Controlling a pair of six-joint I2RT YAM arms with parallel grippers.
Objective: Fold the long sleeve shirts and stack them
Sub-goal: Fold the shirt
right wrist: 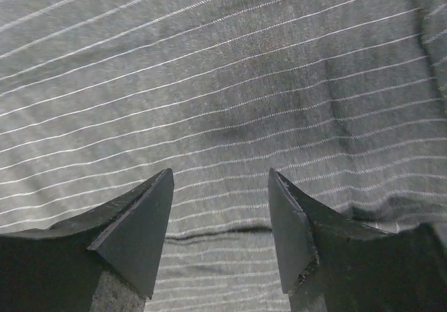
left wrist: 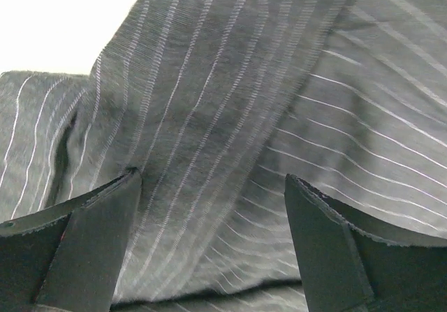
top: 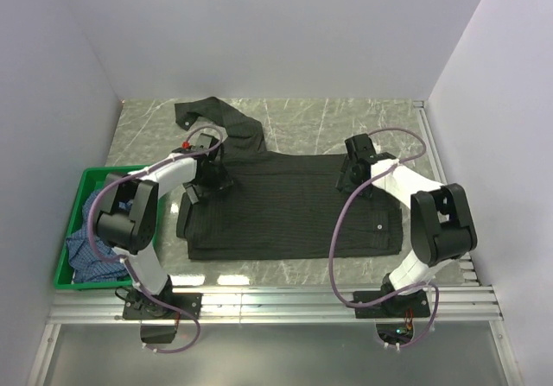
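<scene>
Black shirt (top: 294, 213) spread mid-frame; left gripper (left wrist: 213, 186), right gripper (right wrist: 220, 176) both seen apart, unclamped; upper-left sleeve (top: 220, 118) best pinched by edge

White-walled lab booth (top: 259, 32), marble-look tabletop (top: 346, 118)

Left arm (top: 138, 218): base at near table edge, elbow folded back, white forearm reaching forward and inward. Left gripper (left wrist: 213, 186): pointing down, jaws spread wide, dark fingers (left wrist: 98, 235) well apart. Right arm (top: 436, 222): mirrored pose, elbow bent, forearm angled forward and inward. Right gripper (right wrist: 220, 179): pointing down, jaws moderately parted.
</scene>
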